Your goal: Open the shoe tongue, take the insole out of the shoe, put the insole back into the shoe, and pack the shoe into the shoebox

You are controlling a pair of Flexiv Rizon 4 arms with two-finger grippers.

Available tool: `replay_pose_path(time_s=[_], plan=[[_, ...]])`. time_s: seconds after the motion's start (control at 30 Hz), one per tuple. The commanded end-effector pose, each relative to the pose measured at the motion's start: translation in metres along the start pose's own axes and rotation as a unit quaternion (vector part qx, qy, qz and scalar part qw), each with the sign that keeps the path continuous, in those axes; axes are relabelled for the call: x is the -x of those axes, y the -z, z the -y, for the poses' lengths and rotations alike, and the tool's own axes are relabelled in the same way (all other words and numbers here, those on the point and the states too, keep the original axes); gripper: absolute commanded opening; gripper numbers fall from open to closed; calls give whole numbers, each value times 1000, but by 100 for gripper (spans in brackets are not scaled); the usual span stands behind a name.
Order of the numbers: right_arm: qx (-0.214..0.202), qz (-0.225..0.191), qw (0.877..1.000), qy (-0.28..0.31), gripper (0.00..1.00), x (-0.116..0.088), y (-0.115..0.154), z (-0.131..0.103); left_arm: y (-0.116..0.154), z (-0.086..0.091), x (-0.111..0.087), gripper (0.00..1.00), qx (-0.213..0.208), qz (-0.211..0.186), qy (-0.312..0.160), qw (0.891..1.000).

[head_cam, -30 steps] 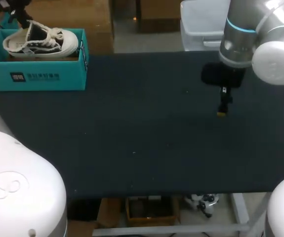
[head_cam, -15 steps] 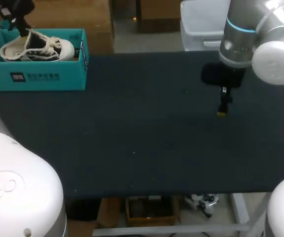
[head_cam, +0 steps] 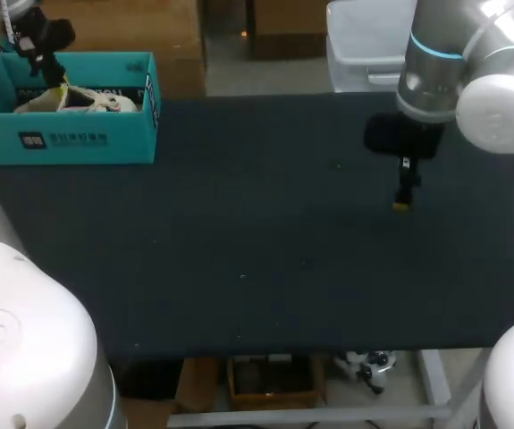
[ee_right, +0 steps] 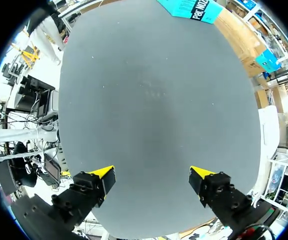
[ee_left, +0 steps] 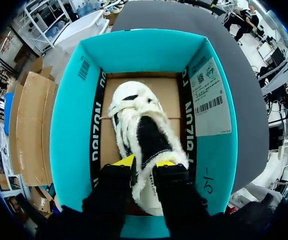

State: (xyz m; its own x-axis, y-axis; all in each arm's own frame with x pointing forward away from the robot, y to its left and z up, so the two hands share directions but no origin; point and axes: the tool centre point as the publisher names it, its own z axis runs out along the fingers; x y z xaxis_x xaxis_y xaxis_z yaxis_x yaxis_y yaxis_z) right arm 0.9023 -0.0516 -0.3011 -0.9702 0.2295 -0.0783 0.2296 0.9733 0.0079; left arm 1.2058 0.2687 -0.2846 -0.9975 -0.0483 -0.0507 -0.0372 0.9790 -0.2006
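Here the shoe is seen inside the shoebox.
In the head view the left gripper is held over its heel. In the left wrist view the jaws are pinched narrowly on the heel rim; the canvas is judged light and soft, so this stiffer rim is preferred. In the right wrist view the right gripper is spread wide, empty, above the table.

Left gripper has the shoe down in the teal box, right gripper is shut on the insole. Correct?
No: the right gripper is open and empty over the table, per the right wrist view. The left gripper does have the shoe down in the teal box.
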Motion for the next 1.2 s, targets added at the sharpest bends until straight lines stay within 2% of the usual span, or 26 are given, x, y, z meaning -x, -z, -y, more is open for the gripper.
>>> replay_pose_path(time_s=[0.03, 0.1, 0.3, 0.6, 0.73, 1.0, 1.17, 1.2], plan=[[0, 0, 1000, 0, 100, -1, 0, 1, -12, -4, 17, 89, -1, -43, 5, 999], [0, 0, 1000, 0, 100, -1, 0, 1, -13, -4, 17, 100, -1, -44, 7, 999], [0, 0, 1000, 0, 100, -1, 0, 1, 1, 6, 6, 100, -2, -40, 1, 999], [0, 0, 1000, 0, 100, -1, 0, 1, 46, 43, -30, 100, 2, -21, -18, 1000], [0, 0, 1000, 0, 100, -1, 0, 1, 57, 59, -45, 100, 9, -13, -21, 1000], [0, 0, 1000, 0, 100, -1, 0, 1, 74, 96, -99, 100, 18, 4, -28, 999], [0, 0, 1000, 0, 100, -1, 0, 1, 70, 113, -137, 100, 24, 11, -27, 999], [0, 0, 1000, 0, 100, -1, 0, 1, 70, 113, -137, 100, 24, 11, -27, 999]])
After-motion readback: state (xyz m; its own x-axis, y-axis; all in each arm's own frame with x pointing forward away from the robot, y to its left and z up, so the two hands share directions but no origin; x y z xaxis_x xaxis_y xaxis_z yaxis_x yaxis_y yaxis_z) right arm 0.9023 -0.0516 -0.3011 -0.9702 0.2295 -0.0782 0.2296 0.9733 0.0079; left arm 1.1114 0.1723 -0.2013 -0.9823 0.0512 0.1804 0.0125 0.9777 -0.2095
